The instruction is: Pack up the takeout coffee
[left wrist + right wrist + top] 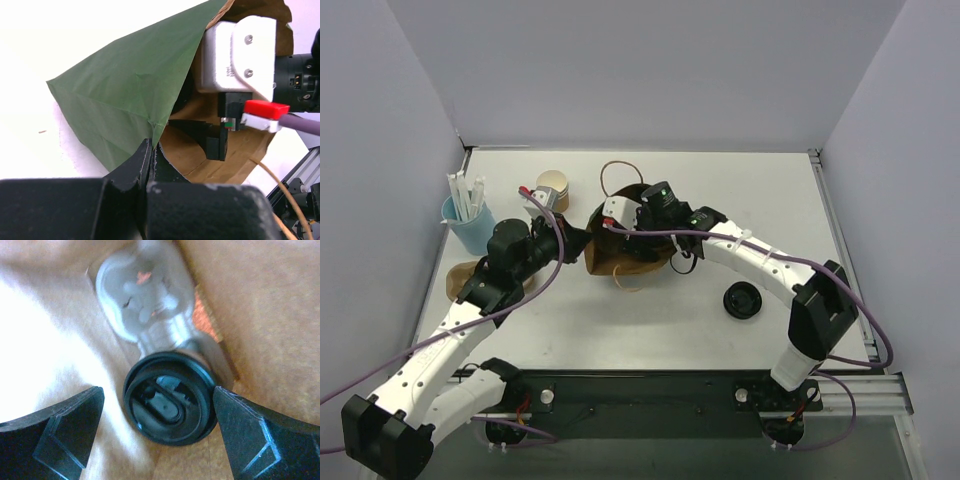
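The green bag (125,95) stands upright with its open mouth (635,262) facing up. My left gripper (151,150) is shut on the bag's rim and holds the mouth open; in the top view it (582,243) sits at the bag's left edge. My right gripper (158,390) reaches into the bag and stands open. The takeout coffee (170,402), its black lid facing the camera, rests between the fingers. The right finger (250,430) is close to the lid's edge and the left finger (65,425) stands apart from it. In the top view the cup is hidden.
A blue cup with white straws (470,222) stands at the far left, with stacked lidless tan cups (552,186) beside it. A loose black lid (743,299) lies to the right of the bag. A flat brown item (460,280) lies under my left arm.
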Tool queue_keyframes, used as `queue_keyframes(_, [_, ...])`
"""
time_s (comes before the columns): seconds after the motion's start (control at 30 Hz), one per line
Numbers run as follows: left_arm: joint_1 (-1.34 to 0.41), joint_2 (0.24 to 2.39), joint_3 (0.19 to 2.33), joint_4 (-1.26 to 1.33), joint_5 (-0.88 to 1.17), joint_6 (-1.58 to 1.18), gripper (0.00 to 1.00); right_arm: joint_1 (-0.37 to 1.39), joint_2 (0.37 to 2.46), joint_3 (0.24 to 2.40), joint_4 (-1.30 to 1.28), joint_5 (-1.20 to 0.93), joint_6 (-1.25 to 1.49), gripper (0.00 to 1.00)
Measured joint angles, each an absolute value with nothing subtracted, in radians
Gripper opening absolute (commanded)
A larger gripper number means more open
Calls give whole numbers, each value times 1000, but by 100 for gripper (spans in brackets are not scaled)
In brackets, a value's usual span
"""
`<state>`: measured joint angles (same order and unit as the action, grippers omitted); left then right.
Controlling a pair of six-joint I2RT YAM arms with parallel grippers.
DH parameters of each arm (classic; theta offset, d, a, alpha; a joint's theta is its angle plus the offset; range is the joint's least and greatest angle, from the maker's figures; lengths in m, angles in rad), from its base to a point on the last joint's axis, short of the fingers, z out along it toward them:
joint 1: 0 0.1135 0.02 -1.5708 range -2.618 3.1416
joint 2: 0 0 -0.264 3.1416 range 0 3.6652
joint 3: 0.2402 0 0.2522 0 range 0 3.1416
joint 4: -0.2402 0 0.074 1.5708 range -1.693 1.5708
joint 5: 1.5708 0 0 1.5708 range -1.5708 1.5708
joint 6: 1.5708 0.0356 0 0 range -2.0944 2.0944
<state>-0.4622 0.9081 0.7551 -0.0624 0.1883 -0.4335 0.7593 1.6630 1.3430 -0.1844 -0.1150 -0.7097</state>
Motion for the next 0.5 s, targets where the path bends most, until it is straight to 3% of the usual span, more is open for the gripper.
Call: queue_keyframes(0.5, [-463,911,801,-126,195,-432,0,751,1627,1343,-189,-119,-676,92])
